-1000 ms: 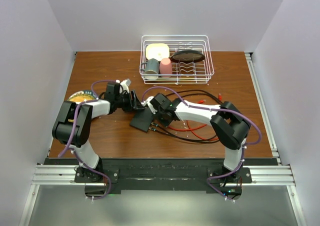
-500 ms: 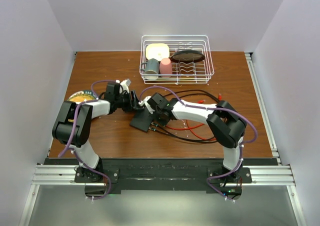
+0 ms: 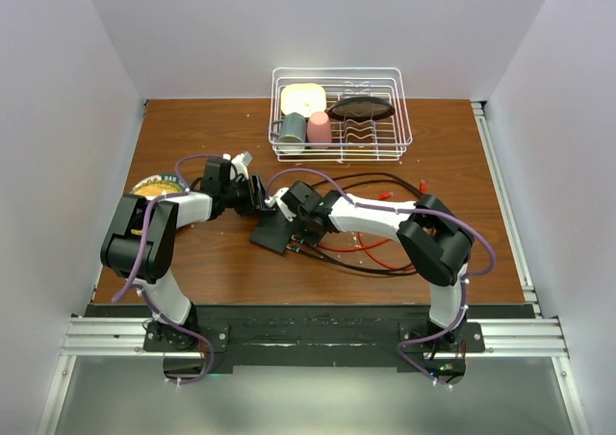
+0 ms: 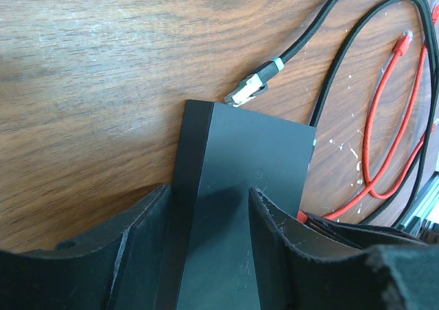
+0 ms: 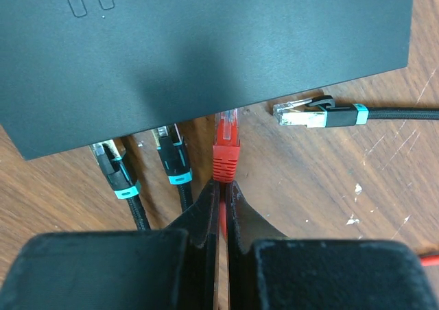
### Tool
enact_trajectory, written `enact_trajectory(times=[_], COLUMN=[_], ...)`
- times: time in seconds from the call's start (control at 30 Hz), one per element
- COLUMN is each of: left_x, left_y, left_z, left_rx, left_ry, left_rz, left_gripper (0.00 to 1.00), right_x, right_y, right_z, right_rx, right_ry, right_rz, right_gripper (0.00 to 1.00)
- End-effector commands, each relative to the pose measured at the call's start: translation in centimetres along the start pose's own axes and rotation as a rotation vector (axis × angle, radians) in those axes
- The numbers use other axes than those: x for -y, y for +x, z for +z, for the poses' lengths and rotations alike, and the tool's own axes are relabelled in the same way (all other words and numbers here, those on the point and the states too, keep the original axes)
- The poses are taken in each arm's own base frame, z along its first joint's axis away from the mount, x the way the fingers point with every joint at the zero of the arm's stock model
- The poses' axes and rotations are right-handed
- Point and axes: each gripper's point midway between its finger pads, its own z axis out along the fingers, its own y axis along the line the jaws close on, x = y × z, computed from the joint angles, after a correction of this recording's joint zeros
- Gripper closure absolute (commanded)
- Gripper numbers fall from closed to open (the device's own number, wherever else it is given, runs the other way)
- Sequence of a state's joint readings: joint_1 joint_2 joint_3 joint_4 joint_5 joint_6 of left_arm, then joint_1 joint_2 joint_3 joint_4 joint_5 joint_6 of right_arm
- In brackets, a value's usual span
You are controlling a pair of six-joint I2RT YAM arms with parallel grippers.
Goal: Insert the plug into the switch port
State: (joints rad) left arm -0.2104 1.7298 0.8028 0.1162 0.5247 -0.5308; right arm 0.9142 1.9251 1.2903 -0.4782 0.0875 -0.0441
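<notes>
1. Lying flat on the wood-grain table (image 4: 103,84), left of centre and between the two arms, the switch (image 5: 206,49) is a thin, matte-black rectangular box with square edges and raised lettering on its lid.
2. Along its long edge facing the right wrist, two black plugs with teal bands (image 5: 115,173) sit in neighbouring ports, their braided cords running back toward the camera.
3. Next to them the red plug (image 5: 226,145), a ribbed red boot with a clear tip, points straight at the same edge. Its tip meets the edge, and how deep it sits cannot be told.
4. The right gripper (image 5: 221,190) is directly behind that plug, its black padded fingers pressed together and pinching the red cord right at the boot.
5. The left gripper (image 4: 209,192) is at the opposite end of the switch, its jaws half-spread and set over the box's end, one pad against the side wall and the other over the lid.
6. A loose black plug (image 5: 309,112) with a clear head lies on the wood just past the switch's corner, apart from it.
7. Red and black cables (image 4: 374,152) loop across the table to the right.
8. A white wire rack (image 3: 341,113) stands at the far edge.
</notes>
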Motion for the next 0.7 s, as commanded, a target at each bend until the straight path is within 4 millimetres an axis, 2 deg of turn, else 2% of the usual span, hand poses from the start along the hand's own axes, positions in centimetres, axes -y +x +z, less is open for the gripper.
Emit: enact_trajectory(times=[0.0,0.37,0.67], left_x=[0.3,0.3,0.3], left_y=[0.6,0.6,0.7], left_z=[0.2,0.2,0.2], left_rx=[-0.012,-0.013,-0.015], left_ry=[0.033,0.036,0.037], left_rz=[0.004,0.005,0.001], left_gripper=[0.47,0.48,0.48], right_x=[-0.6,0.7,-0.5], right_y=[-4.4,-5.3,-6.2], right_z=[-2.2,-3.1,-3.3], right_rx=[0.142,0.179,0.206], right_ry=[-0.012,0.058,0.003], right_rz=[0.009,0.036,0.031], right_gripper=[1.0,1.0,1.0])
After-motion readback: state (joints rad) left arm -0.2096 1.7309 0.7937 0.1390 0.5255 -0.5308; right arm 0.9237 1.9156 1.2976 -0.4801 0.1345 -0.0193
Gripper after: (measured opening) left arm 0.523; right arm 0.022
